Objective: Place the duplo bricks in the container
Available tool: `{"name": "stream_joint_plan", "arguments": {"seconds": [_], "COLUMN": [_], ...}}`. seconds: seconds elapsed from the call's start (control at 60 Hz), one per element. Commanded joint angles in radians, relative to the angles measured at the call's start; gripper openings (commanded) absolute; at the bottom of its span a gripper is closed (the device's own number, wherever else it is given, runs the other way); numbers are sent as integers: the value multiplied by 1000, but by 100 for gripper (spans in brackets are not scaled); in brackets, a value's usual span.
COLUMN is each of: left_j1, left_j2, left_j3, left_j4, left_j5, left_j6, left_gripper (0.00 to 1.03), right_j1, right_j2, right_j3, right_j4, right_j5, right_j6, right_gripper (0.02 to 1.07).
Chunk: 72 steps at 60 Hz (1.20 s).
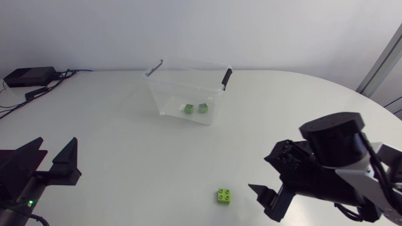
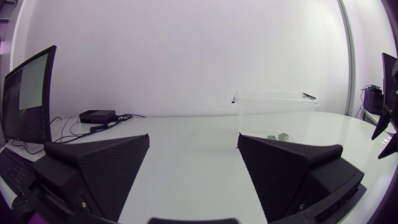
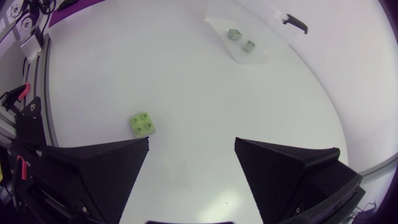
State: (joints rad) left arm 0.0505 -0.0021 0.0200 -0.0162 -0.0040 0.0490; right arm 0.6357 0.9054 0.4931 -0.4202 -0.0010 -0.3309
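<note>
Duplo brick (image 1: 224, 196), green, square and studs up, sits loose on the table (image 1: 125, 144) at the near side, just left of the right tool (image 1: 264, 179) and well apart from the left tool (image 1: 56, 149). Being square, it offers no long axis to favour. Seen from the right wrist it lies ahead of one finger, off the line of the gap. Both tools stand spread wide, holding nothing. Two more bricks (image 1: 203, 108) already lie in the clear container (image 1: 169, 94) on the far side
</note>
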Motion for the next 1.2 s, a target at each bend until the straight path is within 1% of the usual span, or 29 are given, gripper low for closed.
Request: {"name": "stream_joint_plan", "arguments": {"seconds": [0.0,0.167,0.283,0.383,0.533,0.817,1.133,1.183], "left_j1": [6,8,8,8,6,6,8,8], "left_j2": [-10,-10,-10,-10,-10,-10,-10,-10], "left_j3": [-18,-18,-18,-18,-18,-18,-18,-18], "left_j4": [9,9,9,9,9,9,9,9], "left_j5": [6,6,6,6,6,6,6,6], "left_j6": [5,5,5,5,5,5,5,5], "left_gripper": [100,100,100,100,100,100,100,100], "right_j1": [62,105,130,142,162,170,157,153], "right_j2": [64,187,280,314,386,509,662,688], "right_j3": [28,27,38,39,71,101,104,102], "right_j4": [23,106,127,166,169,176,262,271], "right_j5": [6,4,-1,-5,-11,-76,-91,-94], "right_j6": [-40,-63,-83,-99,-117,-137,-146,-155], "right_gripper": [102,102,102,102,102,102,102,97]}}
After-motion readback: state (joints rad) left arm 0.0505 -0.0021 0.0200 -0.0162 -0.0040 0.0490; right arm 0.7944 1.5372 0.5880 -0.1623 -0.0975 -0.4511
